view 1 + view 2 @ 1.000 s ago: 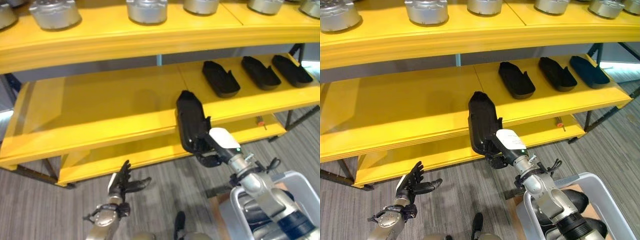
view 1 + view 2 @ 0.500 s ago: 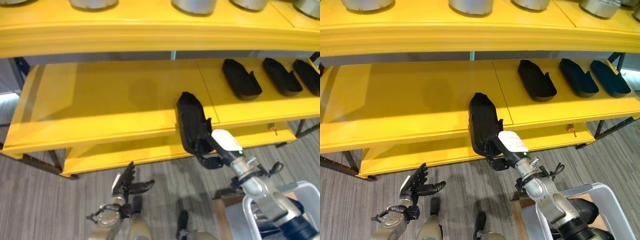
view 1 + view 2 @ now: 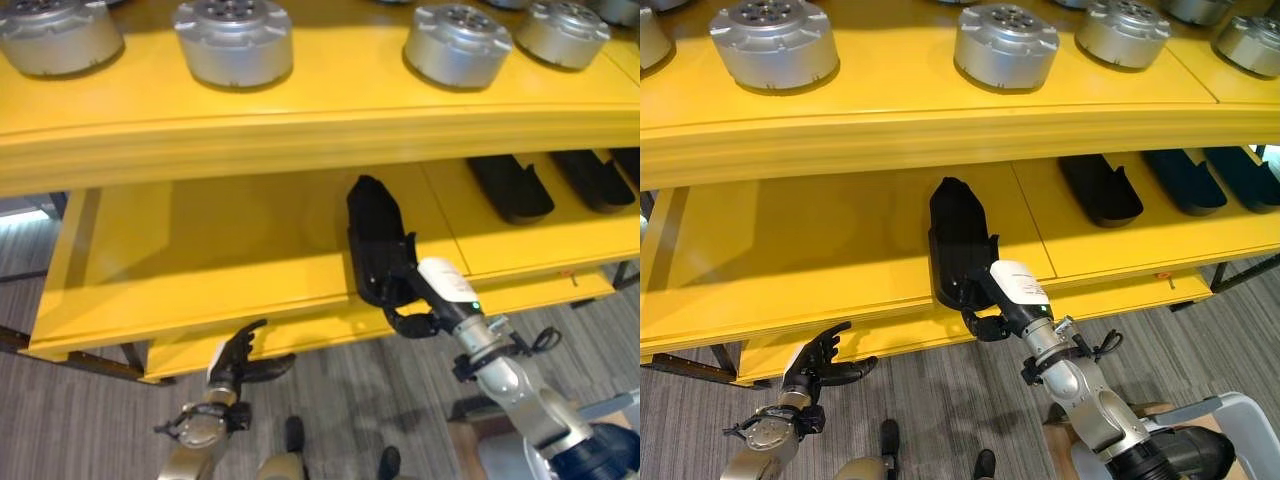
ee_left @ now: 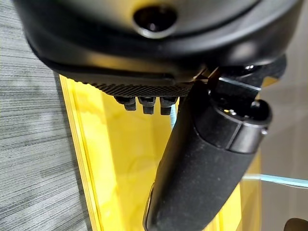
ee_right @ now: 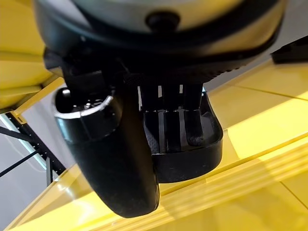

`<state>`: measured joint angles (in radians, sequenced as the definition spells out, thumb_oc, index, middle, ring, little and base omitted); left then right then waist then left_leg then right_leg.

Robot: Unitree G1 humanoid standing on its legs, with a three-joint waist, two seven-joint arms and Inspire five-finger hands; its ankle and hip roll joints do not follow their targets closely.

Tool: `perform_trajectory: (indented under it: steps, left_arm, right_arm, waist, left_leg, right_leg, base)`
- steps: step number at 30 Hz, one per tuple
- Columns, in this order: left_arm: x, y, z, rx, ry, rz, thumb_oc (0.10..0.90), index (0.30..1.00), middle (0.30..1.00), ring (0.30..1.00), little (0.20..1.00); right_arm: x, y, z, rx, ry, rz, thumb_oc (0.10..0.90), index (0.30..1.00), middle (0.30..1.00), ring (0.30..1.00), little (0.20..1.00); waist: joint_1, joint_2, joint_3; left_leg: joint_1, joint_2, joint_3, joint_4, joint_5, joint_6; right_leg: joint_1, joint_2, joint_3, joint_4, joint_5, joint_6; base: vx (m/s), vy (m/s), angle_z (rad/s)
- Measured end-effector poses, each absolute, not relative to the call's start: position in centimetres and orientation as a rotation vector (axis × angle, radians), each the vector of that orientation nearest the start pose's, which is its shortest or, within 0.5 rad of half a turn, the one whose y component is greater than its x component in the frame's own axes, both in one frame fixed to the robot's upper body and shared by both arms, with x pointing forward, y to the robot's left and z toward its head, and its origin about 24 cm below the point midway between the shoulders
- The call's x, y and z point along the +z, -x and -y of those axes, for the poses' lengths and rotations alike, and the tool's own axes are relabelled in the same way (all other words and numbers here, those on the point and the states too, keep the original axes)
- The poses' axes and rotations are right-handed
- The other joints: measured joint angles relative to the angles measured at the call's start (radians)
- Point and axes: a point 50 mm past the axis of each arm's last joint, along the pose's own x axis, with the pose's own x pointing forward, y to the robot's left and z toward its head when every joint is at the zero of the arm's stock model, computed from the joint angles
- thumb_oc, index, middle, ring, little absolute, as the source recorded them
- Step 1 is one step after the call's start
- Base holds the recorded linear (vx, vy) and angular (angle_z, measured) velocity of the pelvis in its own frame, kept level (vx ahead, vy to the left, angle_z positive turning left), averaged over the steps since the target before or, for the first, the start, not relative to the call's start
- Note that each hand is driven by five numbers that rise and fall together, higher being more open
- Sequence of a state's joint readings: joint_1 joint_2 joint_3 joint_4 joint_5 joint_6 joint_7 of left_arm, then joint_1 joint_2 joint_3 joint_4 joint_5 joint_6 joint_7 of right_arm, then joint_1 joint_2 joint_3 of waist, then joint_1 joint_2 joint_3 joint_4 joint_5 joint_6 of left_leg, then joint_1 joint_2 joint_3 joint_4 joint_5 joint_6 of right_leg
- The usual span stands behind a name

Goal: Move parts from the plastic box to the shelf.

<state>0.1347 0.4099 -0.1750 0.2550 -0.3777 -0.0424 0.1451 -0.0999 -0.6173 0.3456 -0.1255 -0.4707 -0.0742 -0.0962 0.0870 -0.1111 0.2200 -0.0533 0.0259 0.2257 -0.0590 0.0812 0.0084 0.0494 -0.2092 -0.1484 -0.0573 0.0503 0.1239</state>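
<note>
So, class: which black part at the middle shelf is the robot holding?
The leftmost part, apart from the others, its near end over the shelf's edge with the right hand clasped on it.

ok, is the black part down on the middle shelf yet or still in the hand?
Still in the hand: the black part is just above the middle shelf, near end overhanging its front edge, right hand gripping that end.

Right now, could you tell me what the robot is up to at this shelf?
The robot is putting a black part on the middle board of the yellow shelf. Its right hand grips the near end of the part, which is held above the board with that end at the front edge. Further right on the same board lie other black parts like it, and round silver parts stand on the board above. The left hand hangs open, low before the shelf, holding nothing.
</note>
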Motion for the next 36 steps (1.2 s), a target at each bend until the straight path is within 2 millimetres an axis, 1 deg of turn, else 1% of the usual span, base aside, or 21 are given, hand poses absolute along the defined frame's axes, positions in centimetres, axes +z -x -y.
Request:
perform_trajectory:
  steps: [4,5,6,8,10,12,14,16,18,19,20,21,22,23,24,25,26,27,28,31,36]
  left_arm:
    - [-3.3,-20.5,-22.5,0.108,-0.073,-0.381,0.900,1.000,1.000,1.000,1.000]
    - [-3.2,-20.7,-22.4,0.101,-0.074,-0.377,0.900,1.000,1.000,1.000,1.000]
    - [-3.4,-21.2,-21.9,0.078,-0.079,-0.382,0.900,1.000,1.000,1.000,1.000]
    - [-3.4,-21.2,-21.3,0.047,-0.081,-0.380,0.900,1.000,1.000,1.000,1.000]
    - [-3.3,-21.3,-21.2,0.035,-0.082,-0.376,0.900,1.000,1.000,1.000,1.000]
    - [-3.3,-21.3,-21.4,0.037,-0.086,-0.377,0.900,1.000,1.000,1.000,1.000]
    - [-3.2,-21.3,-21.7,0.043,-0.097,-0.375,0.900,1.000,1.000,1.000,1.000]
    - [-3.1,-21.3,-22.2,0.063,-0.099,-0.376,0.900,1.000,1.000,1.000,1.000]
    - [-3.3,-21.2,-22.5,0.087,-0.099,-0.382,0.900,1.000,1.000,1.000,1.000]
    - [-3.4,-21.1,-22.5,0.097,-0.094,-0.384,0.900,1.000,1.000,1.000,1.000]
    - [-3.5,-21.0,-22.7,0.110,-0.088,-0.389,0.900,1.000,1.000,1.000,1.000]
    - [-3.5,-21.0,-22.8,0.112,-0.093,-0.388,0.900,1.000,1.000,1.000,1.000]
    - [-3.4,-20.9,-23.1,0.118,-0.097,-0.386,0.900,1.000,1.000,1.000,1.000]
    - [-3.5,-20.7,-23.3,0.137,-0.086,-0.389,0.900,1.000,1.000,1.000,1.000]
    - [-3.7,-20.3,-23.4,0.161,-0.064,-0.396,0.900,1.000,1.000,1.000,1.000]
    - [-3.9,-19.9,-23.4,0.164,-0.059,-0.404,0.900,1.000,1.000,1.000,1.000]
    - [-4.2,-19.5,-23.0,0.142,-0.056,-0.419,0.900,1.000,1.000,1.000,1.000]
    - [-4.3,-19.3,-22.5,0.130,-0.042,-0.420,0.900,1.000,1.000,1.000,1.000]
    - [-4.3,-19.3,-22.3,0.130,-0.033,-0.419,0.900,1.000,1.000,1.000,1.000]
    - [-4.4,-19.2,-22.0,0.118,-0.021,-0.422,0.900,1.000,1.000,1.000,1.000]
    - [-4.4,-19.3,-21.8,0.101,-0.016,-0.421,0.900,1.000,1.000,1.000,1.000]
  right_arm:
    - [8.8,-25.7,16.3,0.290,1.043,0.314,0.400,0.300,0.300,0.300,0.300]
    - [8.9,-25.8,16.3,0.290,1.046,0.316,0.400,0.300,0.300,0.300,0.300]
    - [8.8,-25.9,16.5,0.285,1.055,0.305,0.400,0.300,0.300,0.300,0.300]
    - [8.2,-25.6,16.5,0.303,1.063,0.278,0.400,0.300,0.300,0.300,0.300]
    - [8.2,-25.6,16.3,0.307,1.063,0.285,0.400,0.300,0.300,0.300,0.300]
    - [8.3,-25.6,16.0,0.315,1.082,0.303,0.400,0.300,0.300,0.300,0.300]
    - [8.8,-25.7,15.5,0.328,1.081,0.345,0.400,0.300,0.300,0.300,0.300]
    - [9.1,-26.0,15.0,0.335,1.075,0.367,0.400,0.300,0.300,0.300,0.300]
    - [9.1,-26.1,14.6,0.343,1.070,0.374,0.400,0.300,0.300,0.300,0.300]
    - [9.0,-26.0,14.7,0.345,1.069,0.369,0.400,0.300,0.300,0.300,0.300]
    - [8.4,-25.9,14.9,0.346,1.068,0.346,0.400,0.300,0.300,0.300,0.300]
    - [8.2,-25.7,14.9,0.348,1.067,0.334,0.400,0.300,0.300,0.300,0.300]
    - [8.2,-25.7,14.9,0.348,1.064,0.335,0.400,0.300,0.300,0.300,0.300]
    - [8.3,-25.8,14.9,0.347,1.066,0.338,0.400,0.300,0.300,0.300,0.300]
    - [8.4,-25.8,14.9,0.343,1.065,0.341,0.400,0.300,0.300,0.300,0.300]
    - [8.3,-25.8,15.0,0.342,1.065,0.336,0.400,0.300,0.300,0.300,0.300]
    - [8.3,-25.8,15.3,0.343,1.078,0.333,0.400,0.300,0.300,0.300,0.300]
    - [8.4,-25.8,15.7,0.340,1.095,0.326,0.400,0.300,0.300,0.300,0.300]
    - [8.4,-25.9,16.0,0.334,1.105,0.320,0.400,0.300,0.300,0.300,0.300]
    - [8.9,-26.1,16.6,0.303,1.111,0.320,0.400,0.300,0.300,0.300,0.300]
    - [9.1,-26.2,16.9,0.293,1.102,0.318,0.400,0.300,0.300,0.300,0.300]
  waist:
    - [-0.005,-0.014,-0.010]
    - [-0.005,-0.008,-0.007]
    - [-0.019,0.011,0.000]
    - [-0.039,0.016,-0.004]
    - [-0.040,0.017,-0.004]
    - [-0.026,0.021,-0.001]
    - [-0.025,0.035,0.002]
    - [-0.020,0.036,0.001]
    - [-0.019,0.032,0.001]
    - [-0.025,0.029,0.001]
    - [-0.035,0.017,-0.003]
    - [-0.026,-0.004,-0.010]
    - [-0.012,-0.030,-0.011]
    - [0.008,-0.041,-0.015]
    - [-0.001,-0.030,-0.016]
    - [-0.009,-0.015,-0.019]
    - [-0.015,0.014,-0.021]
    - [-0.035,0.026,-0.026]
    - [-0.036,0.028,-0.026]
    - [-0.053,0.031,-0.027]
    - [-0.056,0.052,-0.031]
  left_leg:
    - [-0.028,-0.010,0.013,0.023,-0.011,0.011]
    - [-0.046,-0.008,0.010,0.034,-0.019,0.022]
    - [-0.056,-0.001,-0.022,0.058,-0.031,0.041]
    - [-0.042,-0.009,-0.059,0.063,-0.033,0.046]
    - [-0.041,-0.017,-0.068,0.073,-0.033,0.058]
    - [-0.039,-0.036,-0.076,0.077,-0.037,0.066]
    - [-0.045,-0.042,-0.091,0.088,-0.034,0.079]
    - [-0.052,-0.047,-0.087,0.100,-0.042,0.068]
    - [-0.053,-0.048,-0.090,0.116,-0.047,0.050]
    - [-0.054,-0.048,-0.109,0.125,-0.048,0.041]
    - [-0.044,-0.049,-0.137,0.116,-0.048,0.030]
    - [-0.048,-0.050,-0.147,0.120,-0.055,0.022]
    - [-0.043,-0.053,-0.147,0.112,-0.054,0.005]
    - [-0.033,-0.048,-0.143,0.103,-0.050,-0.015]
    - [-0.032,-0.022,-0.155,0.106,-0.040,-0.035]
    - [-0.034,0.003,-0.173,0.106,-0.038,-0.049]
    - [-0.034,0.063,-0.184,0.101,-0.033,-0.066]
    - [-0.025,0.110,-0.202,0.071,-0.011,-0.100]
    - [-0.014,0.129,-0.201,0.052,-0.003,-0.112]
    - [0.007,0.168,-0.207,0.020,0.005,-0.122]
    - [0.008,0.185,-0.208,0.011,0.006,-0.122]
  right_leg:
    - [-0.069,-0.013,0.007,0.091,-0.021,0.013]
    - [-0.114,-0.016,0.009,0.179,-0.025,0.019]
    - [-0.188,-0.024,0.009,0.343,-0.034,0.027]
    - [-0.245,-0.045,0.024,0.516,-0.015,0.014]
    - [-0.283,-0.057,0.062,0.585,-0.011,0.003]
    - [-0.286,-0.095,0.070,0.552,-0.045,0.005]
    - [-0.249,-0.148,0.058,0.385,-0.049,0.010]
    - [-0.215,-0.217,0.052,0.175,0.018,0.057]
    - [-0.194,-0.254,0.039,0.071,0.096,0.077]
    - [-0.181,-0.250,0.057,0.075,0.118,0.083]
    - [-0.149,-0.220,0.075,0.084,0.118,0.089]
    - [-0.136,-0.184,0.116,0.083,0.116,0.091]
    - [-0.114,-0.154,0.087,0.087,0.117,0.087]
    - [-0.101,-0.141,0.021,0.071,0.077,0.073]
    - [-0.075,-0.119,-0.009,0.045,0.063,0.083]
    - [-0.060,-0.087,-0.029,0.029,0.063,0.071]
    - [-0.057,-0.024,-0.042,0.028,0.050,0.041]
    - [-0.054,0.026,-0.056,0.024,0.040,0.014]
    - [-0.052,0.045,-0.057,0.020,0.037,0.004]
    - [-0.032,0.094,-0.064,-0.005,0.036,-0.019]
    - [-0.030,0.113,-0.067,-0.016,0.036,-0.031]
  base:
    - [0.01,0.147,-0.11]
    - [0.01,0.116,0.10]
    - [-0.01,0.067,0.34]
    - [0.02,0.060,0.59]
    - [0.07,-0.025,0.33]
    - [0.10,-0.152,0.25]
    - [0.10,-0.249,0.24]
    - [0.07,-0.196,0.01]
    - [0.07,-0.168,0.08]
    - [0.11,-0.216,0.48]
    - [0.09,-0.177,0.62]
    - [0.16,-0.341,0.52]
    - [0.13,-0.337,0.06]
    - [0.09,-0.259,-0.03]
    - [0.05,-0.178,0.03]
    - [0.04,-0.217,0.13]
    - [0.07,-0.323,0.14]
    - [0.07,-0.299,-0.03]
    - [0.06,-0.217,-0.03]
    - [0.04,-0.125,-0.03]
    - [0.03,-0.060,-0.01]
